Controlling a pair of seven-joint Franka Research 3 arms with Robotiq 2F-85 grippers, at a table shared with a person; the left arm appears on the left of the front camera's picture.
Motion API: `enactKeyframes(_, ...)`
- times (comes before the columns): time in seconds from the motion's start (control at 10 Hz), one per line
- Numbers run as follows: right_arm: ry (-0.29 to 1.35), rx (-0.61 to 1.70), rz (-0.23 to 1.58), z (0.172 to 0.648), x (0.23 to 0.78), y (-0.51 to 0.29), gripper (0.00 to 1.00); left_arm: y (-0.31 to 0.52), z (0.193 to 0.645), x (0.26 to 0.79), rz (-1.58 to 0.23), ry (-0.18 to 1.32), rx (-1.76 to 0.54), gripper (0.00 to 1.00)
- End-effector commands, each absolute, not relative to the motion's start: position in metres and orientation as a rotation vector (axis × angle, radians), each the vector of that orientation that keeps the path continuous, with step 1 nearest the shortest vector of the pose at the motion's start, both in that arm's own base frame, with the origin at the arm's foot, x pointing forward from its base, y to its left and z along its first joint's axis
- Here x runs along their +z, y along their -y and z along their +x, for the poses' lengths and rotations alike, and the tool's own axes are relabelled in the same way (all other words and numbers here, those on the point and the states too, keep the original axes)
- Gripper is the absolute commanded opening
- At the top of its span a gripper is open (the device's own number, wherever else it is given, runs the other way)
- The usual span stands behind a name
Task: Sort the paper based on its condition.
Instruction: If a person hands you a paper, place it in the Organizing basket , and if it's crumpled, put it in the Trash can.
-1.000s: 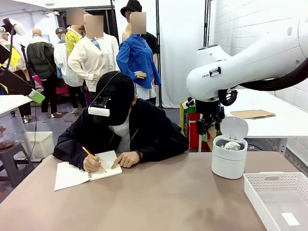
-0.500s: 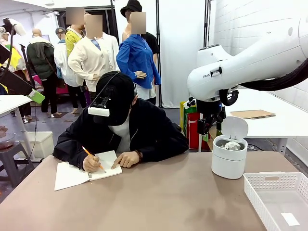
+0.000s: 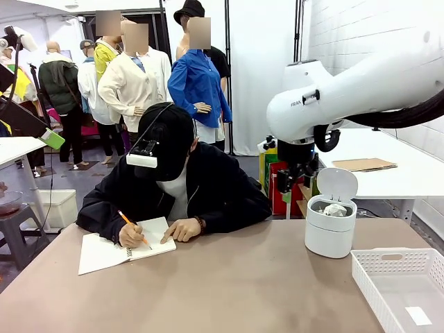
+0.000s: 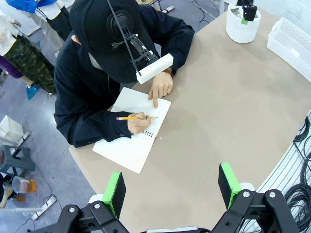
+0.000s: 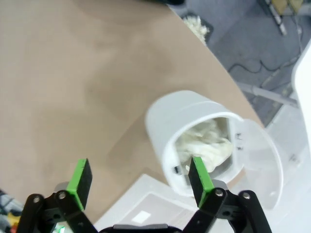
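Observation:
The paper, a crumpled white wad, lies inside a small white bin whose lid stands open at the table's right. The wad also shows from above through the bin's mouth. My right gripper hangs open in the air just left of and above the bin, holding nothing. In the right wrist view its green pads stand wide apart around bare table, the bin just beyond the right pad. My left gripper is open and empty, high above the table's near edge.
A person at the far side writes with a pencil in a spiral notebook, both hands on it. A white slatted tray at the near right holds a small flat slip. The brown table stretches between notebook and bin.
My right arm has drifted slightly left, away from the bin, its gripper still open. The paper stays in the bin. The person keeps writing.

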State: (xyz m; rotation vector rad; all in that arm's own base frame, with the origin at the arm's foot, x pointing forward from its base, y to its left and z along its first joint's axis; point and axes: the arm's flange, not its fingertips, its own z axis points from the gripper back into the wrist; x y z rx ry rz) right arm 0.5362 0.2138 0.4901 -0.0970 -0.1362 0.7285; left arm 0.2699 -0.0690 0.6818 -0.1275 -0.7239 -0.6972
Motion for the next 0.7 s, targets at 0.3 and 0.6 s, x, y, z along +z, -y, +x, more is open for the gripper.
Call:
enactKeyframes(0.3,0.464,0.853,0.047,0.440,0.529,-0.268,1.00,0.069,0.270,0.682,-0.123,0.722,-0.696,1.00)
enactKeyframes(0.6,0.678,0.958,0.102,0.412,0.569,-0.278,1.00,0.069,0.270,0.682,-0.123,0.722,-0.696,1.00)
